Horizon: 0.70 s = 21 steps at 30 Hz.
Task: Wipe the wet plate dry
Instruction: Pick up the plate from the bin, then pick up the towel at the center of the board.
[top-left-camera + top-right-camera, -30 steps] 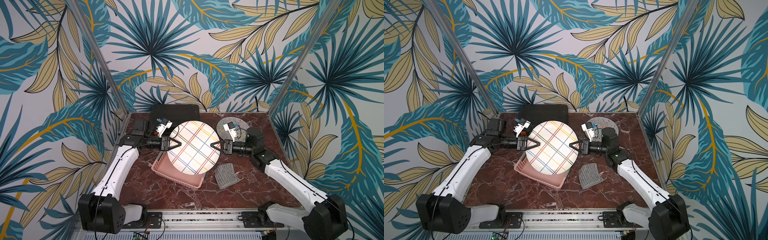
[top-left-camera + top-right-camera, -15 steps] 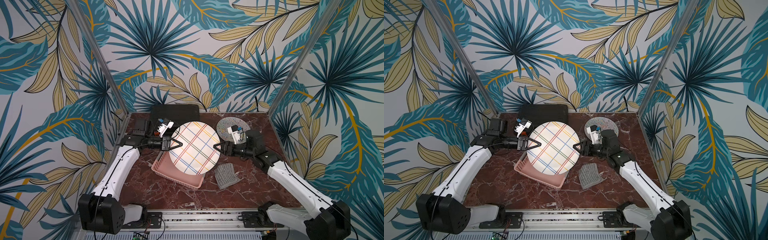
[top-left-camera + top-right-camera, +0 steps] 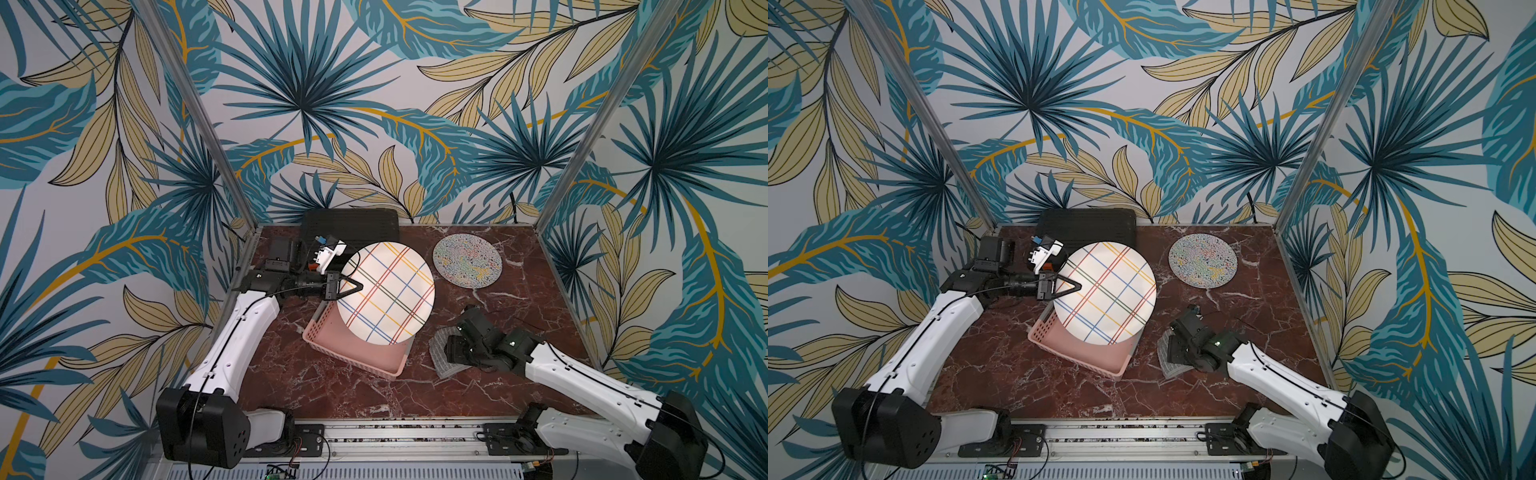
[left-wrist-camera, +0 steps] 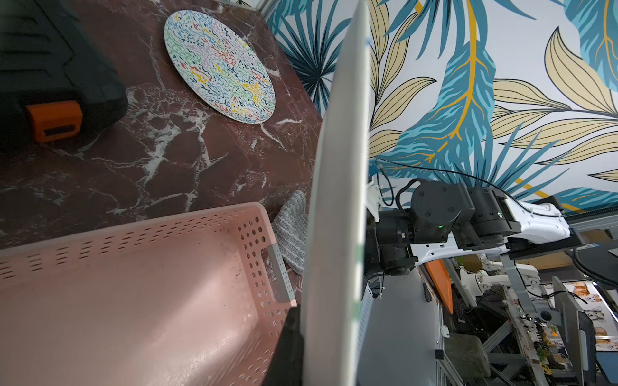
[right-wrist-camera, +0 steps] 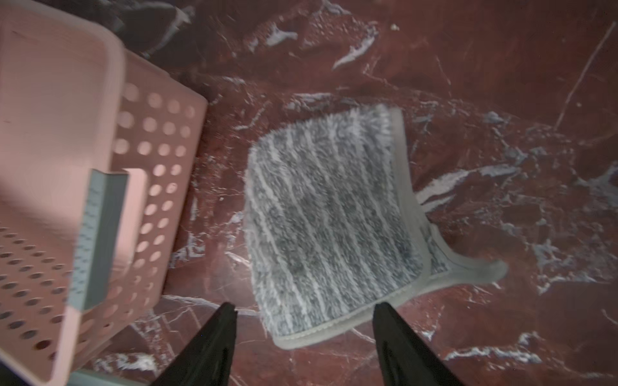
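Plate, plaid-striped, is held on edge above the pink basket. In both top views its lower rim overlaps the basket's far right corner; contact can't be told. Left gripper is clenched on the plate's left rim, and the rest of the rim is free. Right gripper is released, jaws spread, over the near edge of the grey cloth. The cloth lies flat on the marble table, just beside the basket, a strip of marble between them. Bare marble runs along the front edge. Basket floor shows plain pink. Speckled round mat lies far right, black case against the back wall.
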Motion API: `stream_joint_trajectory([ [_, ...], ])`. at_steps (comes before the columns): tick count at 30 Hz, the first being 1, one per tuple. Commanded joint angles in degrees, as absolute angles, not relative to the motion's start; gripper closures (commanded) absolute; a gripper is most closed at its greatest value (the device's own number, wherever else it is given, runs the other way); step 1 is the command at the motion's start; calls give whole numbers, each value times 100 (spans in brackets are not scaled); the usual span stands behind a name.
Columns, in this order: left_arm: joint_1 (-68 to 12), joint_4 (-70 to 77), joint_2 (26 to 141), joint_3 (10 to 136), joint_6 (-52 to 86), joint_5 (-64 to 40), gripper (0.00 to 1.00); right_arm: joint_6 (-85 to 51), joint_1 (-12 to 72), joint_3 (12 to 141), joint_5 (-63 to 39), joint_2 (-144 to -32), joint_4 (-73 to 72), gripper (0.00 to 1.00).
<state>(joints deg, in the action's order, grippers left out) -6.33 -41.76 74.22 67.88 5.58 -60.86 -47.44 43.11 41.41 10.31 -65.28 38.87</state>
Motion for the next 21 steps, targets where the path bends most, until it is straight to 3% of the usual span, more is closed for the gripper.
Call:
stream_joint_trajectory([
  [1,-635,-3972,7348,6969,490,-6240,100,-5022,4497,4220,1953,-7061,3923,31],
  [8,-631,-3919,7311,6858,502,-6250,100,-4755,4568,4735,2460,-8341,3583,31],
  [15,-633,-3828,7260,6813,549,-6218,100,-4880,4569,4362,2181,-9043,2745,38],
  [19,-636,-3790,7276,6788,571,-6201,100,-5016,4570,4087,1940,-9095,2405,54],
  [21,-635,-3758,7278,6766,586,-6165,100,-5044,4570,4019,2011,-8851,2491,72],
])
